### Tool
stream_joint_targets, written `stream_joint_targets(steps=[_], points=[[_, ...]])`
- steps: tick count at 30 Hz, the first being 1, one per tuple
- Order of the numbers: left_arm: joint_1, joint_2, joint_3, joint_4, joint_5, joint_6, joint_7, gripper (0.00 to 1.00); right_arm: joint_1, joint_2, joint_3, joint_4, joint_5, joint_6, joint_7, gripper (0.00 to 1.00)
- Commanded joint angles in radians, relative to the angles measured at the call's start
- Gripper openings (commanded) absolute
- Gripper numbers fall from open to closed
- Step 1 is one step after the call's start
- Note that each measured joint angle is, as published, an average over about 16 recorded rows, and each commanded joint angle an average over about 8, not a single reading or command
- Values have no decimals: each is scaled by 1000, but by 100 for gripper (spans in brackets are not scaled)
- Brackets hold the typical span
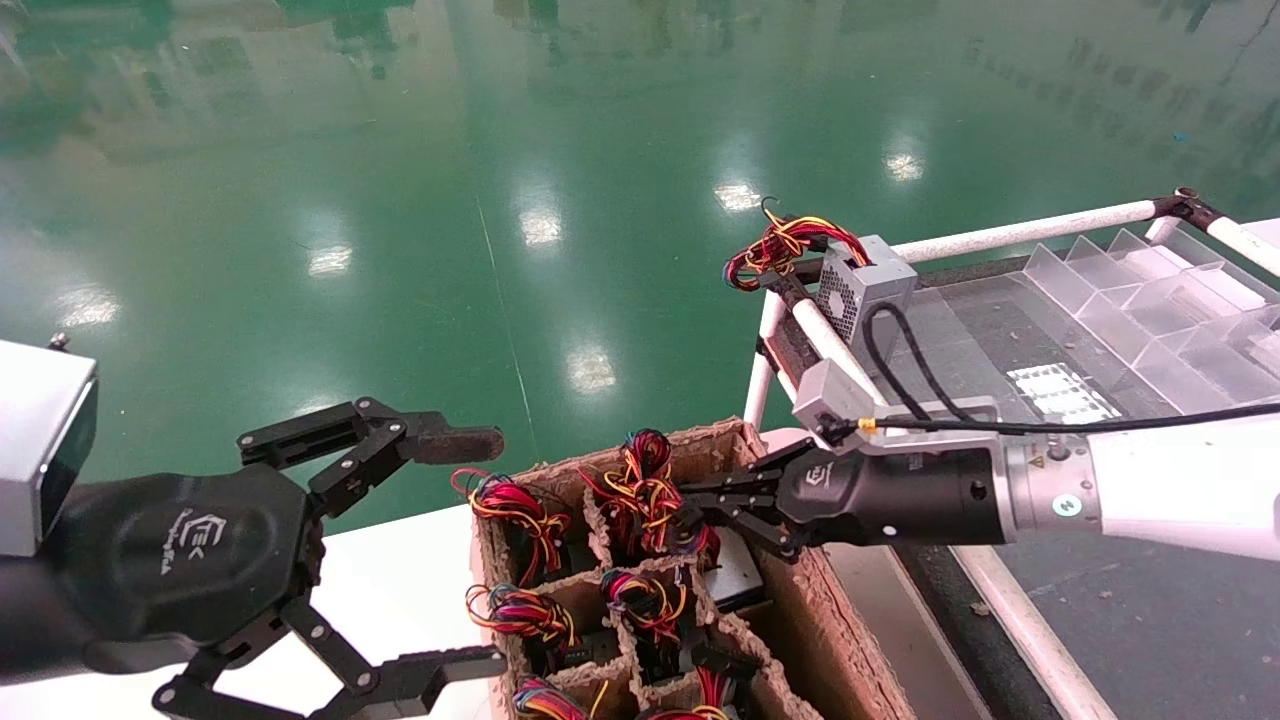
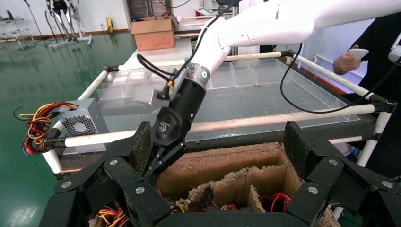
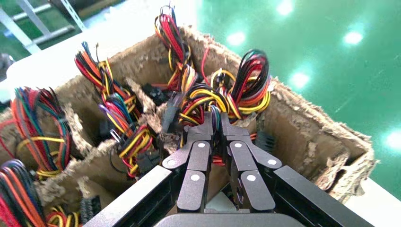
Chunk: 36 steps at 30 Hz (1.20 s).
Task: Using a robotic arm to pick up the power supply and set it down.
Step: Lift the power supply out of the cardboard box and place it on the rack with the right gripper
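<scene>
Right gripper (image 1: pixel 690 512): reaches from the robot's right over the rear right cell of the cardboard box (image 1: pixel 800 610). In the right wrist view the fingers (image 3: pixel 198 156) are drawn together, tips nearly touching, pinched around strands of a wire bundle (image 3: pixel 222 101). Clenched on the wires.
Power supply (image 1: pixel 735 570): sits in that rear right cell, directly below the right gripper. Only part of its grey metal top shows beside the cell wall; the red-yellow-black wire bundle rises from it to the fingertips. Whether it is off the cell floor cannot be told.
Left gripper (image 1: pixel 440 550): hangs at the robot's left, beside the box and over the white surface (image 1: pixel 400 590). Fingers spread wide, nothing between them. Released.
Cardboard box: divided into cells by ragged partitions. Most of the other cells hold a unit topped with coloured wires (image 1: pixel 515 510).
Second grey unit (image 1: pixel 860 290): stands on the far left corner of the cart (image 1: pixel 1000 330), perforated vent face towards the box, its own wire bundle hanging over the white rail (image 1: pixel 1020 232).
Clear dividers (image 1: pixel 1150 290): sit on the cart top, well apart from the box.
Person (image 2: pixel 373 52): stands beyond the cart in the left wrist view, holding a small white object.
Floor (image 1: pixel 400 150): glossy green.
</scene>
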Motion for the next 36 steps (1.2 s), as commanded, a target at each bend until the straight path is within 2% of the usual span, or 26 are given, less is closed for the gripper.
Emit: stream_joint_targets(steps=[1,18,36], points=[[0,0,0,0,0,0,0,100,8,1,5,-15,8,-13,6,0],[0,0,1,0,-1,0,0,100,74,47,53,-57,99,-61,21,0],[0,-1,2,0,-1,-1,1,100,135,137,68,90,241,-66,140,0]])
